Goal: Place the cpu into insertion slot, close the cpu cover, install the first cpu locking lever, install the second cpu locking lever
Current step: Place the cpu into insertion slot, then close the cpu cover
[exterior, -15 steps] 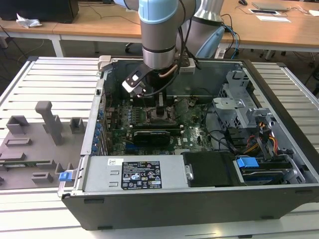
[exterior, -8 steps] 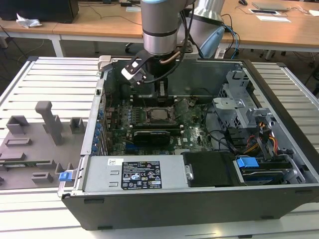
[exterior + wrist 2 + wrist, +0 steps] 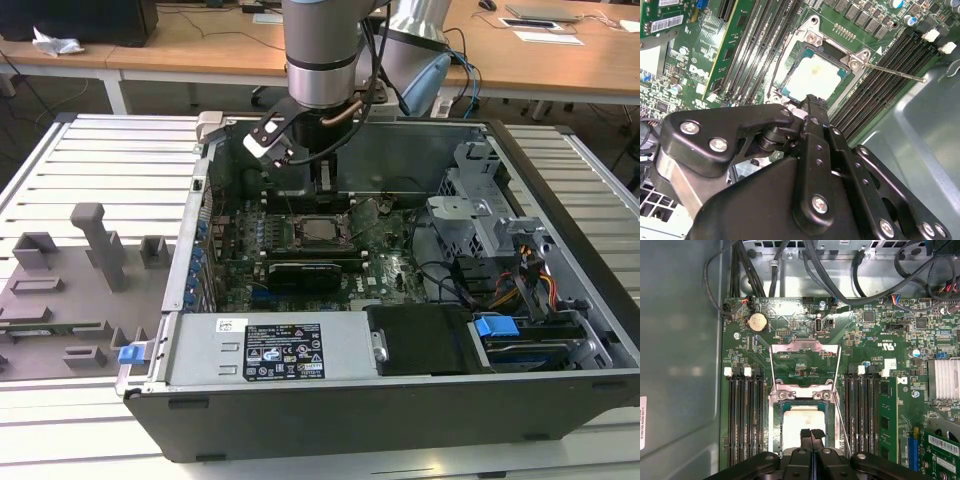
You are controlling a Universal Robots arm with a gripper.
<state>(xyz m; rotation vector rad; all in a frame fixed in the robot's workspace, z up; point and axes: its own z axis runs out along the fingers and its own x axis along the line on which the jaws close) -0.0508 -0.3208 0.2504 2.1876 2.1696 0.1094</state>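
Over cpu (image 3: 801, 416), closed gripper (image 3: 811, 432) hiding one edge

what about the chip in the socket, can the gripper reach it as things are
Probably yes: the shut gripper hangs right over the chip, and nothing seems to lie between them.

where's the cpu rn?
In the first wrist view the cpu sits in the insertion slot on the motherboard, between the two banks of memory slots, with the claw at its edge.
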